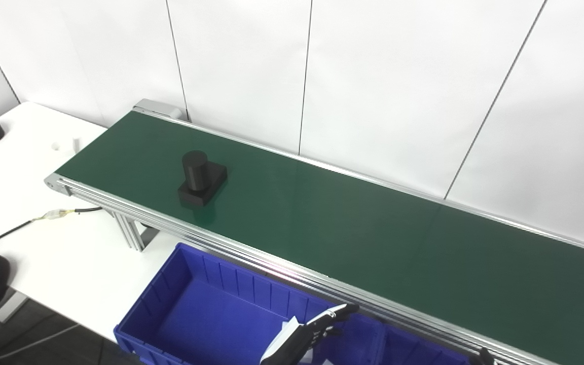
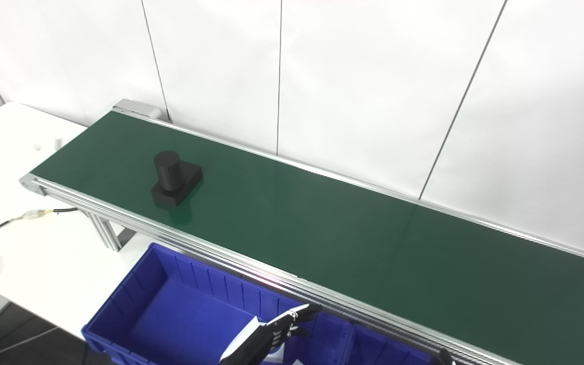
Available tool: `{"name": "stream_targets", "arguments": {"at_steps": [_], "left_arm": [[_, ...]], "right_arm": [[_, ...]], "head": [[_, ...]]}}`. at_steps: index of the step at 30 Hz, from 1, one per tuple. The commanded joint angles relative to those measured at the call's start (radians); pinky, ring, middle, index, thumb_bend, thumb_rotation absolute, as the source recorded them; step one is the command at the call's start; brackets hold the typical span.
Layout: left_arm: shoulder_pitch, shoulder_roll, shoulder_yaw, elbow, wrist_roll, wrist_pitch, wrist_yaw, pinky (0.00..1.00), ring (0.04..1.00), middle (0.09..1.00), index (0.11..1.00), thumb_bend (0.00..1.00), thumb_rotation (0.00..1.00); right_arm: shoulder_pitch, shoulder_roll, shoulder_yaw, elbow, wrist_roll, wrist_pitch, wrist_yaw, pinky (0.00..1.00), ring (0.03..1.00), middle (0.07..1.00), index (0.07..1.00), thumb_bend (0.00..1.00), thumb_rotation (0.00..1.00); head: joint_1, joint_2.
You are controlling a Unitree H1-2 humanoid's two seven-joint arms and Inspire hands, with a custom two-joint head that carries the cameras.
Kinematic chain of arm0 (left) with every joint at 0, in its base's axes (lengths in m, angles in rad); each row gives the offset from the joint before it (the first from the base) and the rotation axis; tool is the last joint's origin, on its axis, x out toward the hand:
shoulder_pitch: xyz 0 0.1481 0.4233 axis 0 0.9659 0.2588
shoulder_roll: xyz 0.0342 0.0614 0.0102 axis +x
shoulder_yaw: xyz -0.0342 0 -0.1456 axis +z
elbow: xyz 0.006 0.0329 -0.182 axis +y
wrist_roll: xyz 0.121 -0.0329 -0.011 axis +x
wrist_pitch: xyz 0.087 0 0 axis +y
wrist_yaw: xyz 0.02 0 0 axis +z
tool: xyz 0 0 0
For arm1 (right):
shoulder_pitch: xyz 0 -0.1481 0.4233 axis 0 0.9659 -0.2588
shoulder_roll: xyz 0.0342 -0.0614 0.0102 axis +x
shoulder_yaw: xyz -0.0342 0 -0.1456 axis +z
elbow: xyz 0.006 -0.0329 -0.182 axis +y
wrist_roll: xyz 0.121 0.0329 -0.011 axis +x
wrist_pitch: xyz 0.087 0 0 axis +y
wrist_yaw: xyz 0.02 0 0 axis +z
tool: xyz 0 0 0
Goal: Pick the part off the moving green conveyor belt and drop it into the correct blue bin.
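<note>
**Part on belt, up-belt and left of the waiting left robot hand**

The black part, a short upright cylinder on a rectangular base plate (image 1: 201, 178), stands on the green conveyor belt (image 1: 353, 228) near its left end. Its base plate runs roughly across the belt. The left robot hand (image 1: 317, 327) hovers over the blue plastic bin (image 1: 190, 309) below the belt's near rail, fingers extended and holding nothing. The part lies up and to the left of it, well apart. The right robot hand (image 1: 482, 356) barely shows; its state cannot be told. The left is judged nearer. The white counter (image 1: 28, 167) carries the belt frame.
</note>
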Motion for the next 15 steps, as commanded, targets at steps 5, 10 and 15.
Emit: {"name": "stream_targets", "arguments": {"at_steps": [5,10,15], "left_arm": [[-0.011,-0.006,-0.003,-0.023,0.004,-0.031,0.012,0.85,0.925,0.934,0.898,0.91,0.32],[-0.01,-0.004,-0.005,-0.021,-0.004,-0.034,0.011,0.85,0.926,0.936,0.898,0.9,0.31],[-0.009,-0.003,-0.008,-0.028,-0.007,-0.025,0.007,0.82,0.919,0.938,0.897,0.91,0.32]], "right_arm": [[-0.007,0.003,-0.005,-0.02,0.004,-0.049,0.0,0.95,0.941,0.944,0.984,0.68,0.17],[0.0,0.009,-0.007,-0.023,0.013,-0.068,-0.004,0.95,0.937,0.938,0.976,0.68,0.16],[0.019,0.054,-0.036,-0.028,0.06,-0.158,-0.039,0.95,0.933,0.919,0.934,0.67,0.14]], "head": [[0.0,-0.001],[-0.01,0.0],[-0.018,0.0]]}}
